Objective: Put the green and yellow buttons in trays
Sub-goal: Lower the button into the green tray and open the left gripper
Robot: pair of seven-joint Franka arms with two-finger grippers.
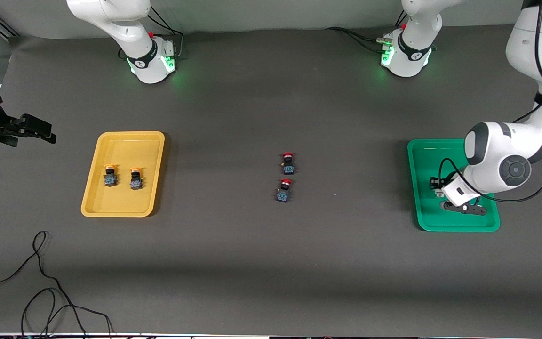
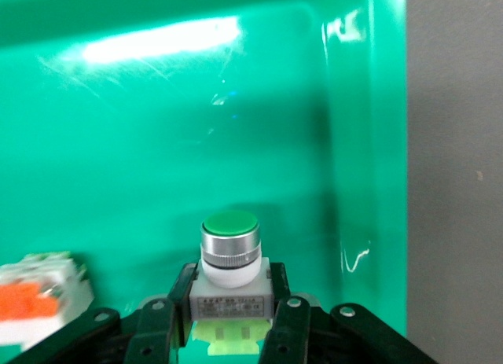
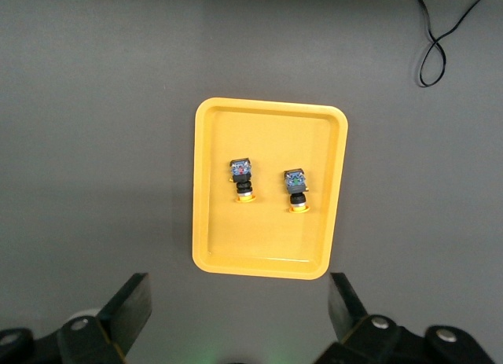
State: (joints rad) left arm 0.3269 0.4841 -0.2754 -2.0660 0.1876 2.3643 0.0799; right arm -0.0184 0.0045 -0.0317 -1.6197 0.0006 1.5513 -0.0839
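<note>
Wrapping up: both yellow buttons (image 1: 123, 177) sit in the yellow tray (image 1: 93, 202); left end effector (image 2: 228, 332) pinches the green button (image 2: 229, 262) low in the green tray (image 1: 424, 220), beside the orange one (image 2: 35, 297). Right end effector (image 3: 236, 313) spread, waiting above the yellow tray.

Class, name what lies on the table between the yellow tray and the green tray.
Two red-capped switches, seen in the front view, between the yellow tray and the green tray; otherwise bare tabletop.

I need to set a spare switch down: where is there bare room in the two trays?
Yellow tray: bare floor on both sides of the two yellow buttons across its middle. Green tray: mostly bare floor, the left gripper holding a green button beside a white-and-orange switch.
</note>
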